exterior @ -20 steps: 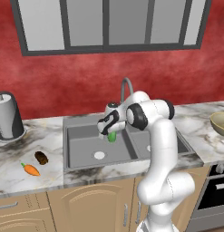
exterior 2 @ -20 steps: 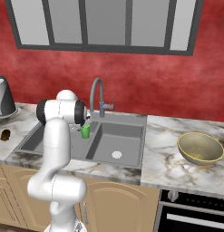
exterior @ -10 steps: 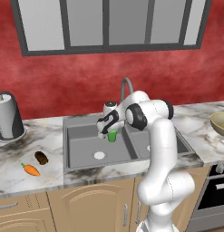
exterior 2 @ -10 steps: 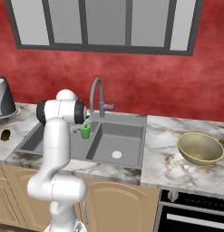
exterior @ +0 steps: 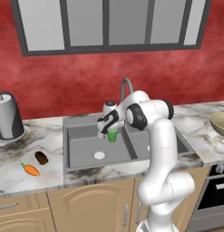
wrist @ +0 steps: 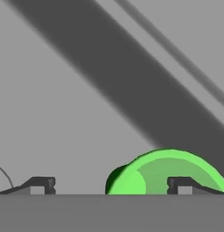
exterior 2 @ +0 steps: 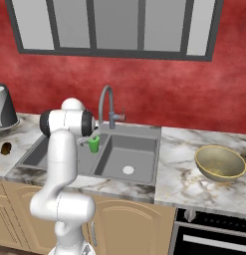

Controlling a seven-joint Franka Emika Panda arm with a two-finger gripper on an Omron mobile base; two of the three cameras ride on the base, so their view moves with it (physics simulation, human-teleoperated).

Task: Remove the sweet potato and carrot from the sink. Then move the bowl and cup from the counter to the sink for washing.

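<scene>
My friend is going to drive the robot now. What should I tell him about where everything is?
Gripper: over the sink's left basin, open, one fingertip inside the cup's rim, one outside.
Cup: upright at the gripper, low in that basin.
Sweet potato and carrot: on the counter, left of the sink.
Bowl: on the counter, right of the sink.
Done: both vegetables are out of the sink.
Left: lift the open gripper clear of the cup in the sink, then carry the bowl over.

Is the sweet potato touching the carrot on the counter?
Apart. The left base view shows the sweet potato and the carrot lying on the counter with a strip of bare marble plainly between them.
</scene>
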